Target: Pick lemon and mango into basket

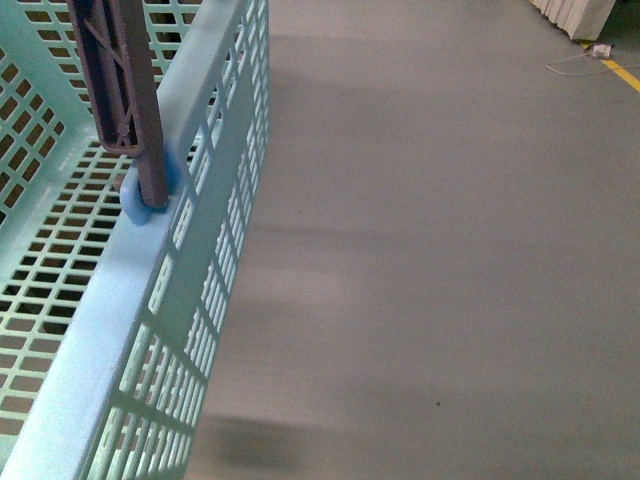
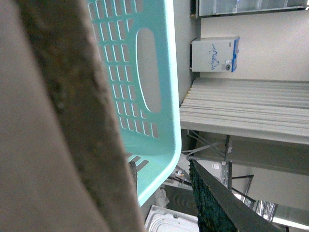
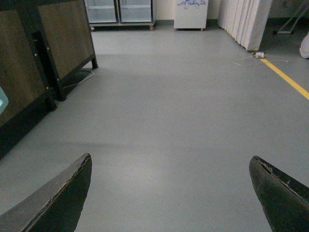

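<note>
floor (image 1: 450,250): bare grey, fills everything ahead of and below my right gripper (image 3: 170,159).

basket (image 1: 100,320): turquoise, slotted walls and bottom, right up close to my left gripper (image 2: 145,159). its end wall with the oval grip slot shows in the gap between that gripper's fingers (image 2: 212,208), rim corner nearest. the blurred mass up close is the basket's handle, with a dark fingertip showing past it. can't tell if either finger touches the plastic, since that mass covers most of one. left jaws are partly closed, but whether they're clamped on anything i can't make out.

cabinet (image 3: 63,43): dark frame, wood panels, on the floor ahead of my right gripper and off to one side.

curtain (image 3: 244,21): white, pleated, far ahead of the right gripper.

fridges (image 3: 118,10): glass doors, at the far wall, well away from the right gripper.

white unit (image 3: 190,14): between the fridges and the curtain.

handle (image 1: 120,90): brown-grey, swung up, pivoting in a blue lug on the basket's rim.

right gripper: the two dark tips are spread wide, only floor between them, gripping nothing.

yellow line (image 3: 287,79): on the floor, far ahead, near the curtain.

cable (image 3: 248,60): thin, pale, lying at the far end of the yellow line.
</note>
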Motion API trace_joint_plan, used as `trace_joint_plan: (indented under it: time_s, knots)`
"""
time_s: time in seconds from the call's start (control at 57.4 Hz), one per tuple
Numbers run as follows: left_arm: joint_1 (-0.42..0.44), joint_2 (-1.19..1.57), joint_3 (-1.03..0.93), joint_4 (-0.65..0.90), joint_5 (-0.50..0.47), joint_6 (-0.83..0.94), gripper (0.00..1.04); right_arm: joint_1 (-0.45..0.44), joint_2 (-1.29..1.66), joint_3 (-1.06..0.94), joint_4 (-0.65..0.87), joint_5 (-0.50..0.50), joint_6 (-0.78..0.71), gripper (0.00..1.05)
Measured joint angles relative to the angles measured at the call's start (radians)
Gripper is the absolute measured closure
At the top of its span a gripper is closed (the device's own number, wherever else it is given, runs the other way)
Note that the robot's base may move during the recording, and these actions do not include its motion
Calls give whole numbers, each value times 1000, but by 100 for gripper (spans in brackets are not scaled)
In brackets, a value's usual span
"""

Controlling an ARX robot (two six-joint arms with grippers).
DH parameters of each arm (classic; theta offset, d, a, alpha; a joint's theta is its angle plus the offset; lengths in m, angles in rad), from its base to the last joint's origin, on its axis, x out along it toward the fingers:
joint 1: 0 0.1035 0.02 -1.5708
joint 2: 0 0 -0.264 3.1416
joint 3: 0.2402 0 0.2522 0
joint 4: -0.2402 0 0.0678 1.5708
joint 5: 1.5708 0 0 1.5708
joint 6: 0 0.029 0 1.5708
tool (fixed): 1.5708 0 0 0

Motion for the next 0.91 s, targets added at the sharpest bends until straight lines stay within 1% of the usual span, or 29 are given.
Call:
trace_joint_plan:
  time_s: [0.906]
  knots:
    - [0,0,0,0,0,0,74,0,0,0,0,0,0,9]
